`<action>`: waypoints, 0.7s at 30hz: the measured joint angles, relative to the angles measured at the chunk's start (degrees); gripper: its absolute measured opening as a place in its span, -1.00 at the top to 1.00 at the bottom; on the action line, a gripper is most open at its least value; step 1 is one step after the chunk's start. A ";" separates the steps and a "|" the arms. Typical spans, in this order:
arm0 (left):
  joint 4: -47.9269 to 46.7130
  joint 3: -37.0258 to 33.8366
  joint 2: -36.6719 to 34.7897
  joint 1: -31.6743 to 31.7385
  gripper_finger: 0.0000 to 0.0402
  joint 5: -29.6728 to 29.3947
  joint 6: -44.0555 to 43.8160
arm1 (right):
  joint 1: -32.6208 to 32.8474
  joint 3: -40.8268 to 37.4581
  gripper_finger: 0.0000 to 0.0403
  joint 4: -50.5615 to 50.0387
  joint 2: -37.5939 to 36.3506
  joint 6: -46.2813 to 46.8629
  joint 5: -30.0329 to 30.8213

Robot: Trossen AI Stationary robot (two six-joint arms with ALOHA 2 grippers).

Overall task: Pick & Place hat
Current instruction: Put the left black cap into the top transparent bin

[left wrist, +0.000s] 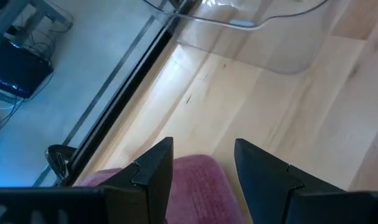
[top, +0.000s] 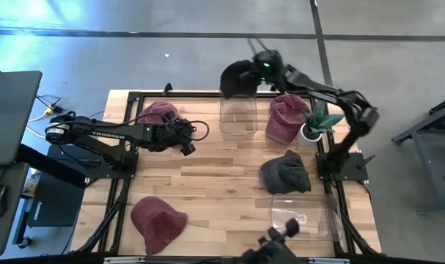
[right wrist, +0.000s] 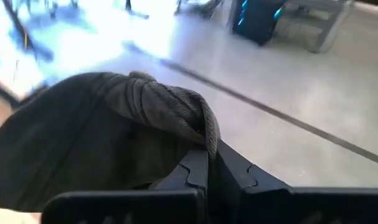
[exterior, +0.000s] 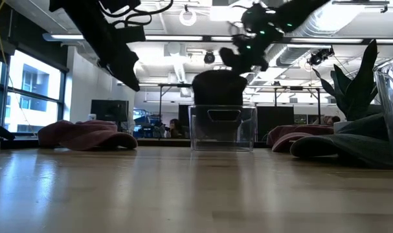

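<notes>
At the near edge of the light wooden slatted surface [top: 222, 183], a maroon knitted hat [top: 158, 222] is seen lying toward the left, and a clear plastic rectangular bin [top: 304, 213] stands toward the right. Just beyond that bin, a dark grey knitted hat [top: 285, 173] lies flat. Farther back on the left, the left gripper [top: 187, 139] is held well above the surface with its jaws open and nothing between them; a second maroon knitted hat [top: 157, 114] lies just behind it, and in the left wrist view a maroon knit [left wrist: 198, 186] shows between the jaws' tips. Toward the far edge, a second clear plastic bin [top: 237, 116] stands upright, with a third maroon hat [top: 284, 119] just beside it on the right and a small potted green plant [top: 315, 123] next to that. Above the far bin, the right gripper [top: 260, 67] is raised, its jaws closed on a black knitted hat [top: 238, 78] that hangs over the bin's opening.
</notes>
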 joint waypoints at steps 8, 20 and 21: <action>4.06 0.00 0.00 0.00 0.19 0.50 0.33 | -3.04 -18.10 0.98 16.62 -5.78 8.19 -6.38; 5.56 0.00 0.00 0.07 0.19 0.47 0.48 | -4.43 -16.18 0.95 17.14 -2.59 3.31 -9.88; 5.53 0.00 0.00 0.07 0.19 0.49 0.48 | -4.73 -16.18 0.95 17.13 -2.59 3.18 -10.88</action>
